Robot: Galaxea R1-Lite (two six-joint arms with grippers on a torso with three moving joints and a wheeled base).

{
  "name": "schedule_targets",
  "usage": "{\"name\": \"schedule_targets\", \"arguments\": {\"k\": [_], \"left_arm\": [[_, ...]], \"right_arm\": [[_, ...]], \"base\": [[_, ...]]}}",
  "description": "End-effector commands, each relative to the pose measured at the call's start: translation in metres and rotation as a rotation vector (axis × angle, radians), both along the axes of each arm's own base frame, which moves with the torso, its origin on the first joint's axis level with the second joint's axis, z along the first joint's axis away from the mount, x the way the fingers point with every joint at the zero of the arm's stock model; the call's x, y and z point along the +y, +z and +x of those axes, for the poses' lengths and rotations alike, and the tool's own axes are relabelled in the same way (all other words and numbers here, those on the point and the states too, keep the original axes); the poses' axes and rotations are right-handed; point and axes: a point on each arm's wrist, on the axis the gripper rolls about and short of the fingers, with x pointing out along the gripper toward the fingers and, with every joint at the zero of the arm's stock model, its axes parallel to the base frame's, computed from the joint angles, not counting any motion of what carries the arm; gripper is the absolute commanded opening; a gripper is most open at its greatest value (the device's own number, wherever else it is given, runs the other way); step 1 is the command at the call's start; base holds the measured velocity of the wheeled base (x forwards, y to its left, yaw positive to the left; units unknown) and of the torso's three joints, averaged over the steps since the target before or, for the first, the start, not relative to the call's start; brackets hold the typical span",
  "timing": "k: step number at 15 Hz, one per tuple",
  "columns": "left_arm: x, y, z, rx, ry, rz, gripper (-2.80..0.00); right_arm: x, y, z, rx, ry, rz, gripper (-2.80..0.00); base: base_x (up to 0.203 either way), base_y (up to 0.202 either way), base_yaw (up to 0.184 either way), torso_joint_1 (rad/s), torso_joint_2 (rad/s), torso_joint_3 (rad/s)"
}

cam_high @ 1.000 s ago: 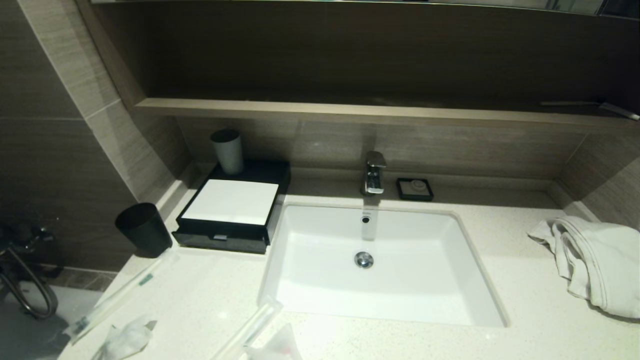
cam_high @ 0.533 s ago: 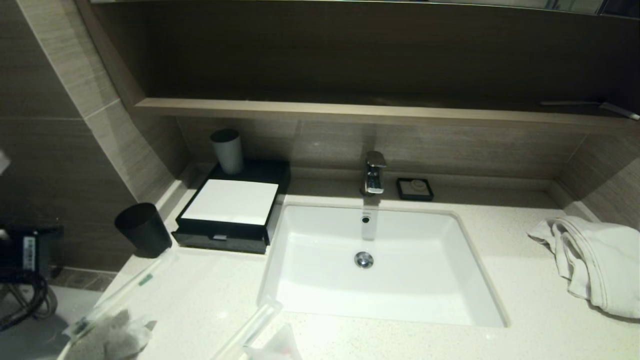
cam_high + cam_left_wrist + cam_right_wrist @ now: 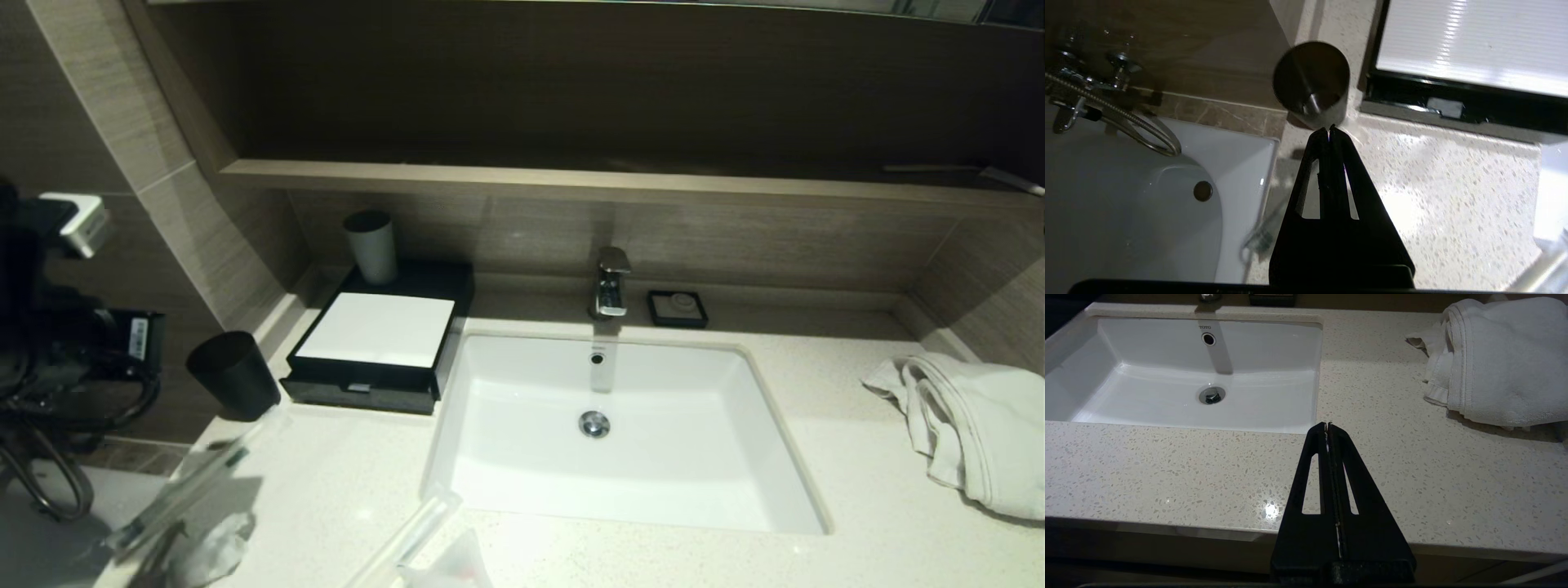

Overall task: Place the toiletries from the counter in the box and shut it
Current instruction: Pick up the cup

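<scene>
Dim room; glare whitens the box (image 3: pixel 1470 41) top.

left tool (image 3: pixel 1329 129) closed, right tool (image 3: pixel 1327 424) closed

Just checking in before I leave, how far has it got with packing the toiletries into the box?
Nothing is packed: the toiletries lie on the counter and the box stands slightly open. The left gripper, shut and empty, hangs near the black cup. Packing and closing remain.
</scene>
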Motion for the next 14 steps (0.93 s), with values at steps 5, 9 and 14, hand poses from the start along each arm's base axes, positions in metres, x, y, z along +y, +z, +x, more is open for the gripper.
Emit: {"name": "schedule_targets", "arguments": {"k": [5, 9, 14], "left_arm": [[0.018, -0.014, 0.059, 0.074, 0.067, -0.003, -2.80], [0.030, -0.031, 0.091, 0.113, 0.104, -0.016, -2.80], [0.040, -0.042, 0.113, 0.138, 0.127, -0.027, -2.80]], "right_arm": [[0.000, 0.000, 0.000, 0.000, 0.000, 0.000, -2.80], [0.000, 0.000, 0.000, 0.000, 0.000, 0.000, -2.80], [0.000, 0.000, 0.000, 0.000, -0.001, 0.000, -2.80]], "base": [[0.000, 0.000, 0.000, 0.000, 0.00, 0.000], [0.000, 0.000, 0.000, 0.000, 0.00, 0.000], [0.000, 0.000, 0.000, 0.000, 0.00, 0.000]]}}
